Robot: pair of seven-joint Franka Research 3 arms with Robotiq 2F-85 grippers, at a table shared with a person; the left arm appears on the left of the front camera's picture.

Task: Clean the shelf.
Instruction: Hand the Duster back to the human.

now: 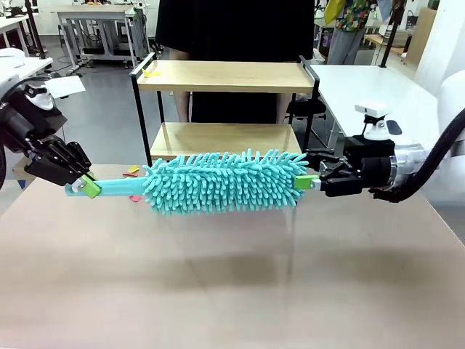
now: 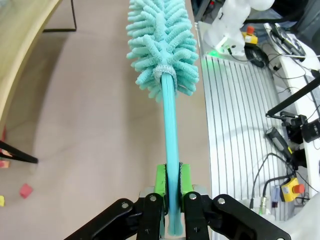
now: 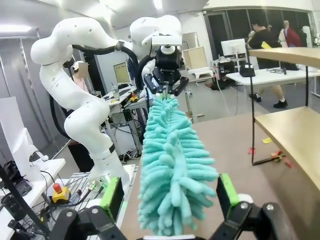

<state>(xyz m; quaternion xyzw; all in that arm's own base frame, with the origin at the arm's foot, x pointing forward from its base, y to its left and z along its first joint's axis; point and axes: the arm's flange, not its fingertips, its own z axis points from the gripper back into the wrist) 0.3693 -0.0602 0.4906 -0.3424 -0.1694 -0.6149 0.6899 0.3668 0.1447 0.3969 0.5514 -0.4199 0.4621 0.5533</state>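
A teal chenille duster (image 1: 218, 182) hangs level above the table (image 1: 232, 283), in front of the shelf (image 1: 225, 76). The left gripper (image 1: 89, 185) is clamped on its handle, while the right gripper (image 1: 309, 180), jaws spread, is at the fluffy tip. Small coloured scraps (image 1: 133, 174) lie near the shelf's foot.

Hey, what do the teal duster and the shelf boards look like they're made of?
Duster: head looks like soft chenille microfiber, from its fuzzy noodle strands; its handle looks like smooth glossy plastic. Shelf: matte pale wood boards, possibly laminate, in thin black frame, likely metal.

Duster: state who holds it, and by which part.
Left gripper is shut on the duster handle; right gripper stands open around its fluffy tip.
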